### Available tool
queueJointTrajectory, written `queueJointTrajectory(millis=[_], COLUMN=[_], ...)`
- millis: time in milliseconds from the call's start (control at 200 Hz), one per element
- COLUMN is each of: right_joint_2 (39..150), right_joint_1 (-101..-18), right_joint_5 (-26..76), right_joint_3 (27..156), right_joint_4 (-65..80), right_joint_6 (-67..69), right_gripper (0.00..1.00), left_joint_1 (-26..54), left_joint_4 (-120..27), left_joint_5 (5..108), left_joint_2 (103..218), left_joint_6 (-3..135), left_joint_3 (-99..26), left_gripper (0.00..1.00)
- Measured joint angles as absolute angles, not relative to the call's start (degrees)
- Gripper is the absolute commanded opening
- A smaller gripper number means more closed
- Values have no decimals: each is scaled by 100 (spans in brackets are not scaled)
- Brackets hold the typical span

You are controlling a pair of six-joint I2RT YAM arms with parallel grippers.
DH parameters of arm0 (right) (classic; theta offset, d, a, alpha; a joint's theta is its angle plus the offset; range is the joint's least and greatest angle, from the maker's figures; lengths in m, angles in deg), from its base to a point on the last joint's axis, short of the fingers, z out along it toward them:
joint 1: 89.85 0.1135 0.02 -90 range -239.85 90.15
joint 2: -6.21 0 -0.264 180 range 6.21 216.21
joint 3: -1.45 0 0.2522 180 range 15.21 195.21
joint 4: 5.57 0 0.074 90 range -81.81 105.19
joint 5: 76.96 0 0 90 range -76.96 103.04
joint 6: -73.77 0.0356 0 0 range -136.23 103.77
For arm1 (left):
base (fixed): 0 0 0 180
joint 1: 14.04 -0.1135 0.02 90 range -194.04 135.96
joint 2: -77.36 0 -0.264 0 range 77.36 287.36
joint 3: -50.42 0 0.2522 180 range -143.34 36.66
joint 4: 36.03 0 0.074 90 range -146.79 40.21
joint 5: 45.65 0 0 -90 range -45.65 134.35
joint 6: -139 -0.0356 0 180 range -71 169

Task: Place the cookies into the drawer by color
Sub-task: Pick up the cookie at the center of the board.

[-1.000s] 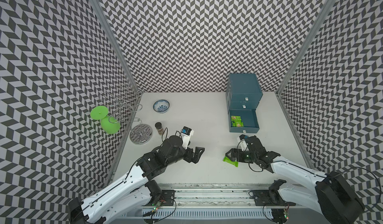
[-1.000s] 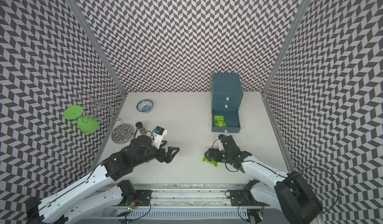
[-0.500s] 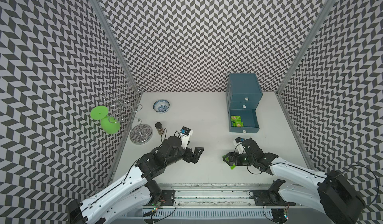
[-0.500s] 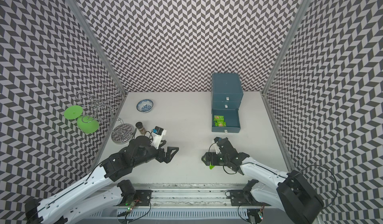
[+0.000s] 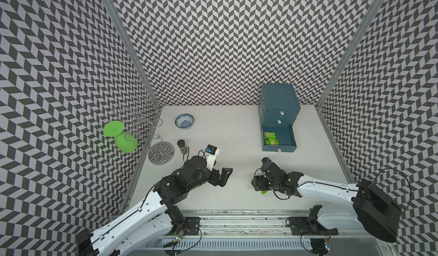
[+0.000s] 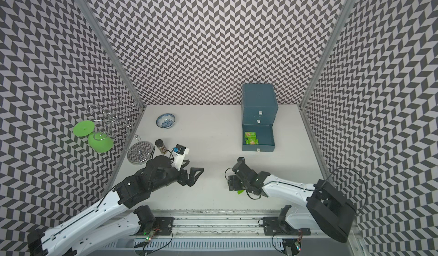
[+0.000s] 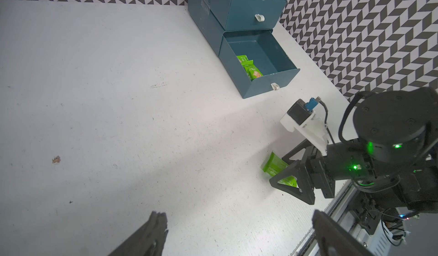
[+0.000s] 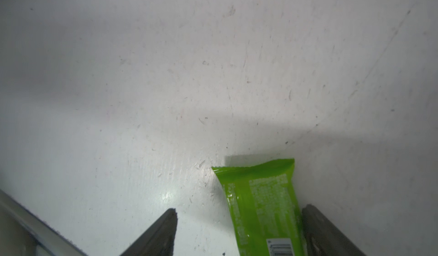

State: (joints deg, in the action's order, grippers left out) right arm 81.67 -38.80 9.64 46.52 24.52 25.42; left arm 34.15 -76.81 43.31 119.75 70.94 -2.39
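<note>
One bright green cookie packet [image 8: 263, 200] lies flat on the white table. My right gripper [image 8: 239, 209] is open around it: one finger is at the packet's edge and the other stands well off it. In both top views only a green corner [image 5: 263, 192] [image 6: 240, 191] shows under the right gripper [image 5: 256, 182] [image 6: 230, 182]. The blue drawer unit [image 5: 278, 100] has its bottom drawer [image 5: 279, 148] [image 7: 267, 84] pulled out, with green cookies [image 5: 270, 138] [image 7: 251, 71] lying inside. My left gripper [image 5: 226, 180] [image 7: 238, 215] hangs open and empty over bare table, left of the right gripper.
A blue-patterned bowl [image 5: 184, 121], a small brown spice jar [image 5: 182, 145] and a wire stand [image 5: 161, 153] carrying green discs [image 5: 113, 129] are at the left. The upper two drawers are shut. A metal rail [image 5: 237, 219] runs along the table's front edge.
My right gripper has shifted left and down over the green packet, hiding most of it, and its jaws have narrowed a little. The left arm has not moved.
</note>
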Motion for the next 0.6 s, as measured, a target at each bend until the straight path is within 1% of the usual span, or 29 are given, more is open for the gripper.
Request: queueJointTrajectory(millis=[120,210,486,561,601], right_joint_2=[8443,8626,8963,9046,9074], right_joint_1=[-3658,-3507,-3177,-3107,-3076], right_joint_5=[525,252,-293,-417,-474], right_joint_3=[4859,4988,5207,5262,5279], right_joint_4=[2629,2758,3008,3084,3121], right_joint_6=[2680,2741,2831,2846,2857], right_gripper=[75,69,66,60,58], left_joint_1=[3415,3415,3415,3415,3415], left_joint_4=[-7681,-7681,-7681,-7681,-7681], left_joint_5=[4305,4296,4285,4270,4265], left_joint_2=[11966,11966,11966,11966,11966], left_joint_6=[7094,7094,7094,7094,7094], left_joint_3=[-239,-237,-237,-237,-237], left_gripper=[100,100,100,100,100])
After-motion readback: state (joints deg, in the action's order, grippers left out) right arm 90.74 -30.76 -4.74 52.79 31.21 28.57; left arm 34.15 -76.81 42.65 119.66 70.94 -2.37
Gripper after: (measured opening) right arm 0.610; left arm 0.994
